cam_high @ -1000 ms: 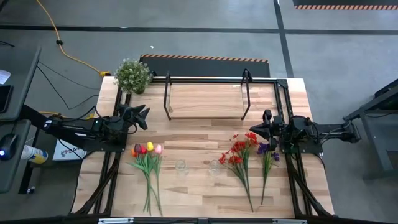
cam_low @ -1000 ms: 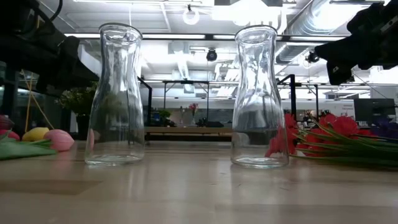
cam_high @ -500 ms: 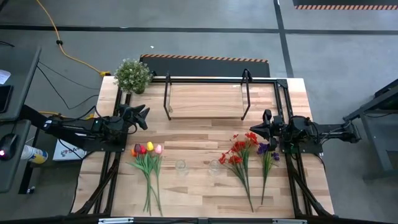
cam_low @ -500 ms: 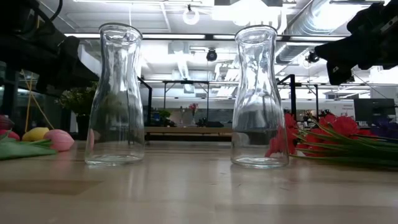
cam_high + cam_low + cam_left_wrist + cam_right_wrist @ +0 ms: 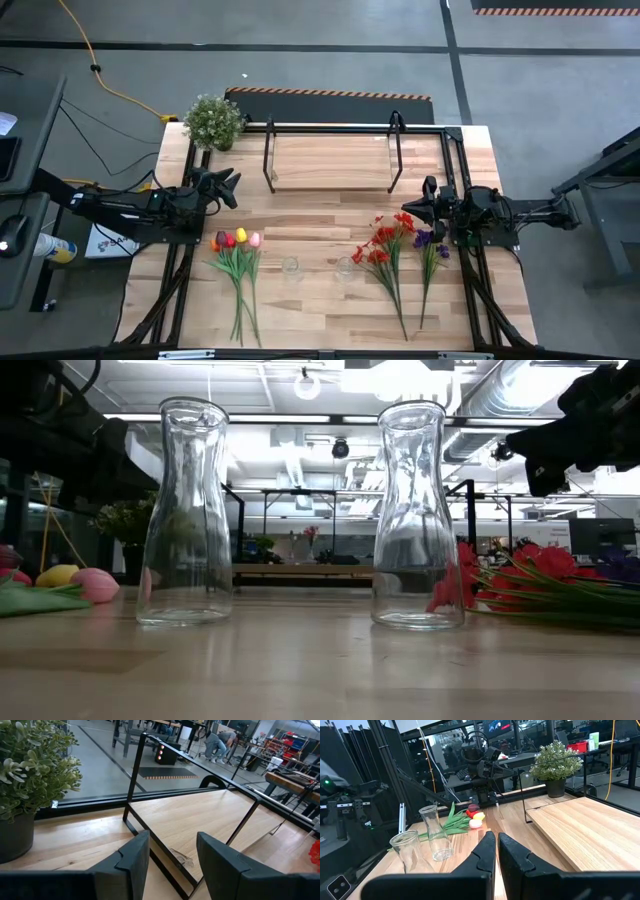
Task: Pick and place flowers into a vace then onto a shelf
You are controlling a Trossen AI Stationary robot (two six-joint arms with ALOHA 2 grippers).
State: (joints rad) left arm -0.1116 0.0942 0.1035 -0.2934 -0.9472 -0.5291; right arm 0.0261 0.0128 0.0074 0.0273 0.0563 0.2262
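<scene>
Both arms are hovering at the table's sides, nothing picked yet. The left gripper (image 5: pixel 228 186) is standing partly open and empty; the tulips (image 5: pixel 235 240) are lying just in front of and below it, so it should be dropping onto the stems rather than the blooms. The right gripper (image 5: pixel 420 205) is pinched shut, holding nothing, with the red sprays (image 5: pixel 385 240) and purple sprays (image 5: pixel 432 240) beside it. Two glass vases (image 5: pixel 290 267), (image 5: pixel 344 268) are standing between the bunches, easy to topple, I'd judge. The shelf (image 5: pixel 330 162) is waiting beyond both grippers; the potted plant (image 5: pixel 213 121) is sitting behind the left one, probably clear.
</scene>
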